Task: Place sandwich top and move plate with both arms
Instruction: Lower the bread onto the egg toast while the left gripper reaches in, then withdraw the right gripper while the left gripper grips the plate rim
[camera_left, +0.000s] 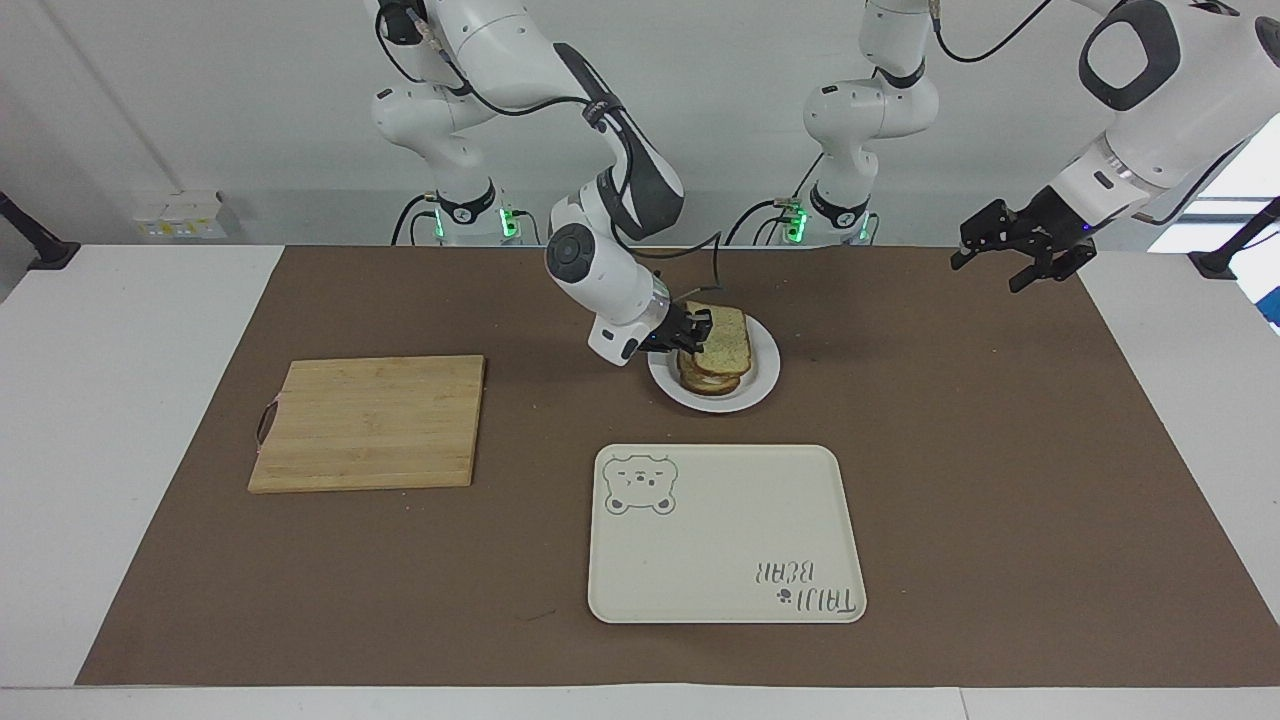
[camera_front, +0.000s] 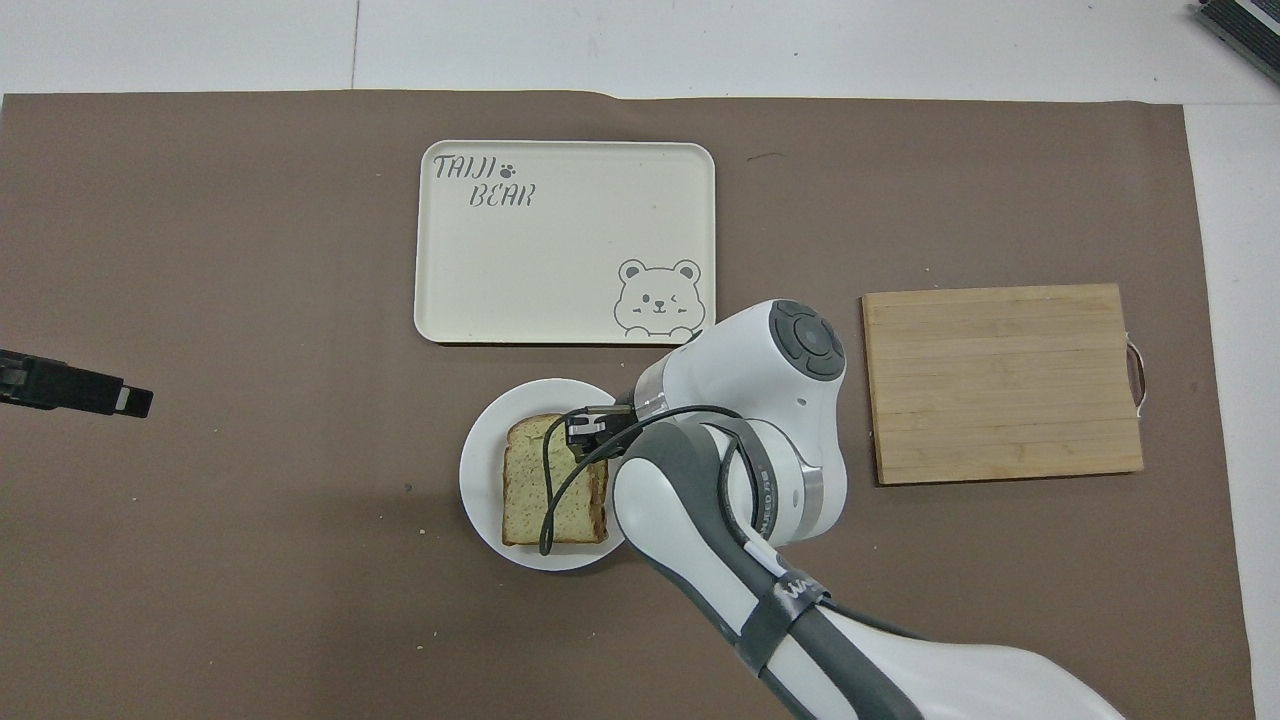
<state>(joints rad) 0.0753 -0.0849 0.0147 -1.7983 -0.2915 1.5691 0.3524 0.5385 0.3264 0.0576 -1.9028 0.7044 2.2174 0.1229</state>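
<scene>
The sandwich top (camera_left: 722, 340) (camera_front: 545, 482), a speckled bread slice with brown crust, lies tilted over the stacked slices on the round white plate (camera_left: 763, 378) (camera_front: 483, 500). My right gripper (camera_left: 697, 335) (camera_front: 580, 432) is shut on the slice's edge on the right arm's side, reaching in low over the plate's rim. My left gripper (camera_left: 1012, 252) hangs open in the air over the mat's corner near the left arm's base; only its black tip (camera_front: 100, 396) shows in the overhead view.
A cream rectangular tray (camera_left: 725, 535) (camera_front: 565, 243) with a bear drawing lies farther from the robots than the plate. A wooden cutting board (camera_left: 368, 422) (camera_front: 1003, 381) sits toward the right arm's end. A brown mat (camera_left: 1000, 480) covers the table.
</scene>
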